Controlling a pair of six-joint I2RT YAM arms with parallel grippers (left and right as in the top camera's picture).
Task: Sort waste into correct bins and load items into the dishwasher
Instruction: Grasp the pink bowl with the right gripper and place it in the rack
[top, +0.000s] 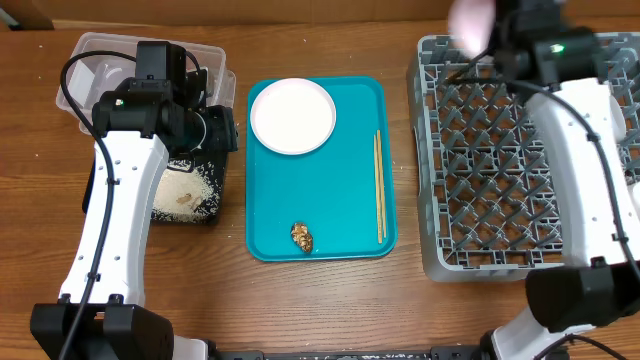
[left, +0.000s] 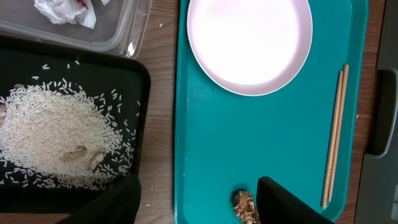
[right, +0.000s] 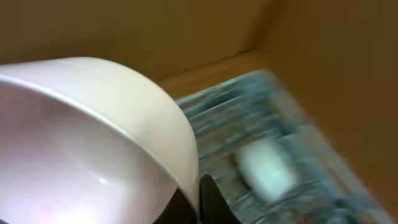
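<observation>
The right end effector (right: 200, 198) pinches the rim of a white bowl (right: 81, 137) above the dish rack (top: 470, 170); blur smears both, and both fingertips show. The left end effector (left: 196, 190) gapes wide and empty by the teal tray (left: 211, 143), its fingers (left: 292, 205) cut off by the frame, like the brown lump (left: 244, 206) beside them. Rice (left: 50, 130) lies in the black tray (left: 134, 81), the wrapper (left: 65, 11) in the clear tub (left: 121, 31); plate (left: 249, 37) and chopsticks (left: 334, 137) sit on the teal tray.
</observation>
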